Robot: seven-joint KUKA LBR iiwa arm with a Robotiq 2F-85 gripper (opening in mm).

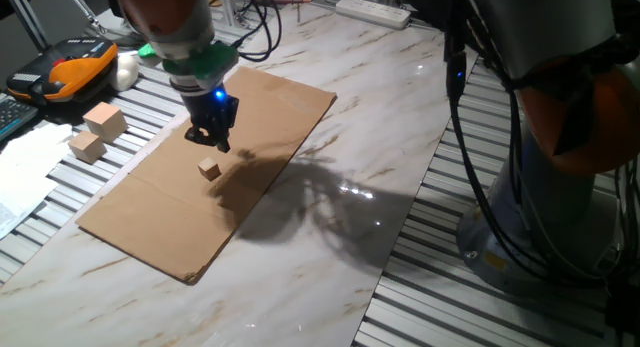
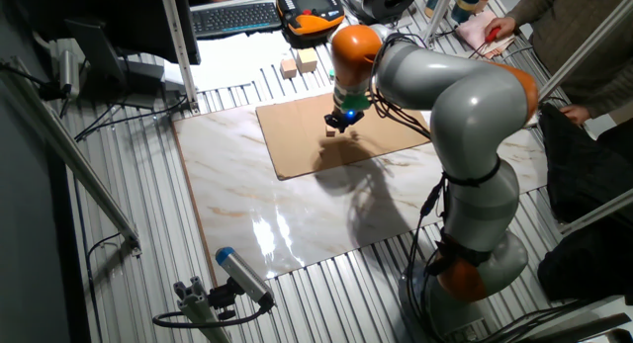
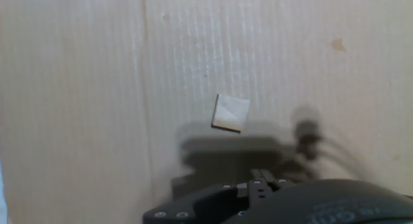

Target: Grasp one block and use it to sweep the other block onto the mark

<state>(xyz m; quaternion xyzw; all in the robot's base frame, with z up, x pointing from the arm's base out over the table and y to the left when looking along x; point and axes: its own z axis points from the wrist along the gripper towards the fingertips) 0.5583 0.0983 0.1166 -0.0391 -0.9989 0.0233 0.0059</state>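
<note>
Cube sits on cardboard in one fixed view, just below-front of gripper, apart from it; fingers look close together, can't tell if holding anything. Two bigger blocks lie off the sheet, close together. Other fixed view: gripper beside cube. Hand view: cube tilted, ahead of fingers; possible mark far right. Risk: off-centre push spins cube away from mark.

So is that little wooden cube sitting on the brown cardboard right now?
Yes, the tiny cube rests on the cardboard sheet, just below the gripper, which hangs above it without touching.
</note>
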